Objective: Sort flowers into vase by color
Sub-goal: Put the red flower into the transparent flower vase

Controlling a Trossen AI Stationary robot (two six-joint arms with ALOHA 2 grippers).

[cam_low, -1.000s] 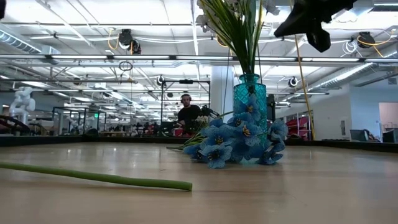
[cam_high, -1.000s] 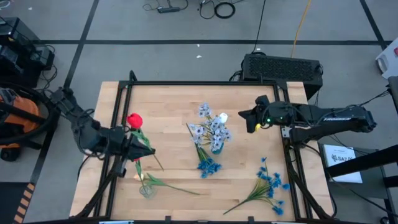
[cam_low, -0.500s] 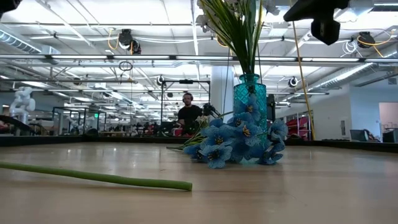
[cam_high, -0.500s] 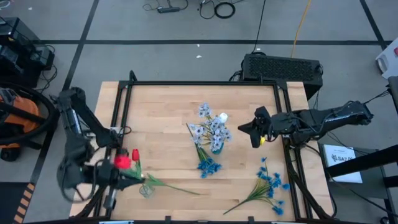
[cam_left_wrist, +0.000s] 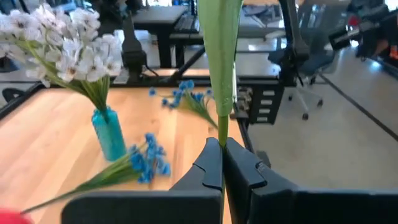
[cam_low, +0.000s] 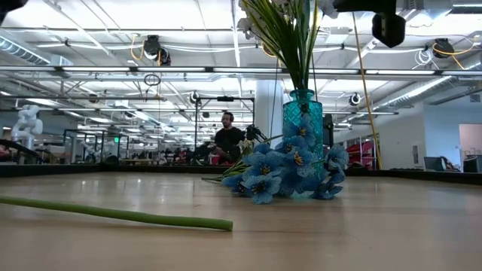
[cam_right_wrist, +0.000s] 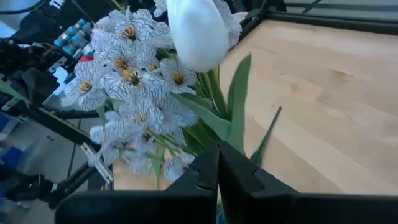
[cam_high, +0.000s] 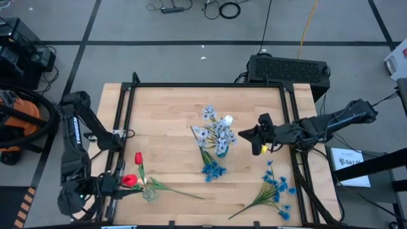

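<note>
Since the earlier frames, the left arm has swung back to the worktop's near-left corner, carrying its red tulip along, and the right arm has edged toward the vase.

High view: the left end effector (cam_high: 114,184) sits at the left edge of the pale wooden worktop (cam_high: 172,108), pinching the green stem of a red artificial tulip (cam_high: 129,180). A second red tulip (cam_high: 138,158) stands in a small clear glass vase (cam_high: 149,193) just beside it. The teal glass vase (cam_high: 220,151) at the centre holds pale grey-blue sprays (cam_high: 213,130). One bright blue spray (cam_high: 213,170) lies at its base; another bright blue bunch (cam_high: 276,188) lies near the right edge. The right end effector (cam_high: 249,134) hovers beside the teal vase, closed near a cream-white tulip (cam_high: 227,120).

Low view: a loose green stem (cam_low: 120,214) lies across the worktop in the foreground; a person (cam_low: 229,140) sits in the room beyond.

Left wrist view: both fingers (cam_left_wrist: 239,167) are pressed together on the stem.

Right wrist view: the fingers (cam_right_wrist: 239,174) are closed in front of the white tulip.
</note>
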